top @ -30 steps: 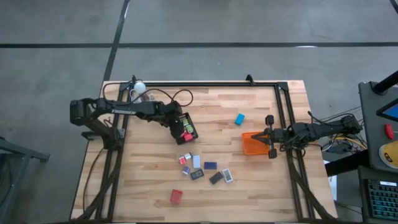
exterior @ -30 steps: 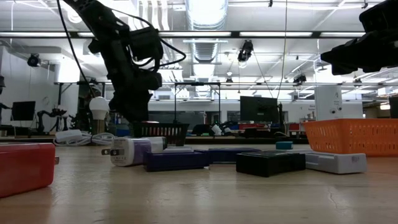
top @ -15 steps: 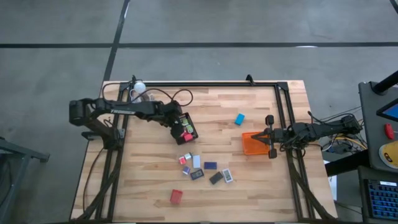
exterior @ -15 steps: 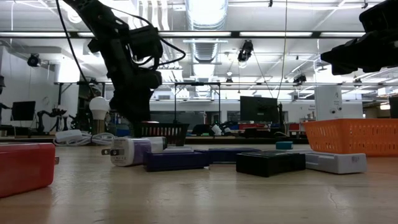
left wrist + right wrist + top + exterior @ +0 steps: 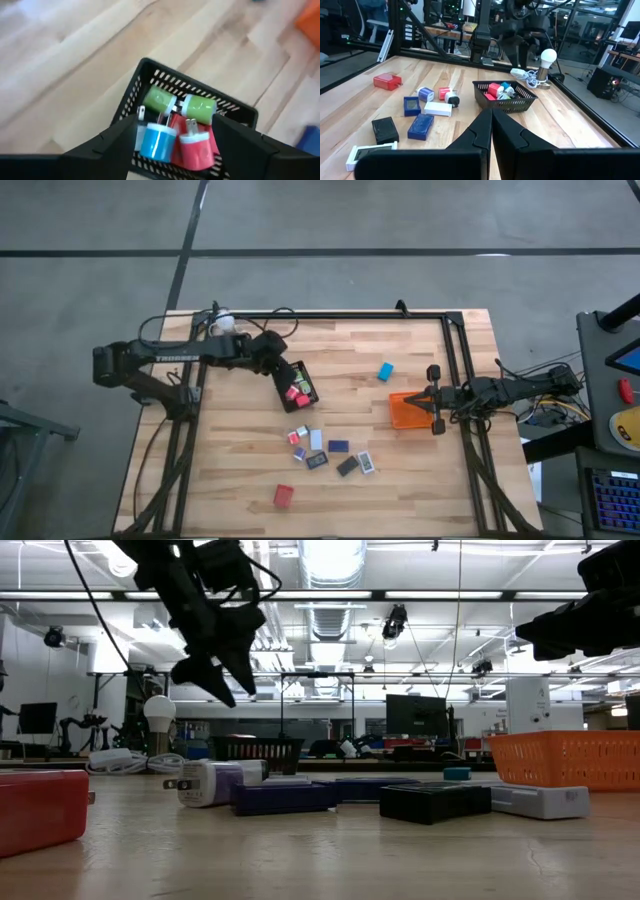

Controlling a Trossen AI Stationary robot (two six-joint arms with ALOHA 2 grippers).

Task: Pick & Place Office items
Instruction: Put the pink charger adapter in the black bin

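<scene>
My left gripper [image 5: 270, 356] [image 5: 228, 682] hangs open above the black mesh tray [image 5: 312, 394] [image 5: 150, 65], touching nothing. In the left wrist view its fingers stand apart over green [image 5: 159, 99], blue [image 5: 156, 142] and red [image 5: 196, 148] office items lying in the tray. More office items lie loose on the table: a cluster [image 5: 325, 452] near the middle, a red block [image 5: 284, 496] toward the near edge, a blue block [image 5: 385, 371] farther back. My right gripper [image 5: 434, 399] [image 5: 491, 125] waits shut at the table's right, above the orange tray [image 5: 404, 412].
A white bulb [image 5: 224, 321] [image 5: 160, 710] with cords sits at the far left corner. A black frame [image 5: 400, 313] runs along the table's far and right sides. Bare wood lies between the black mesh tray and the orange tray.
My left gripper has risen out of the black mesh tray, rolling a little as it rose. The tray and the items in it have stayed in place.
</scene>
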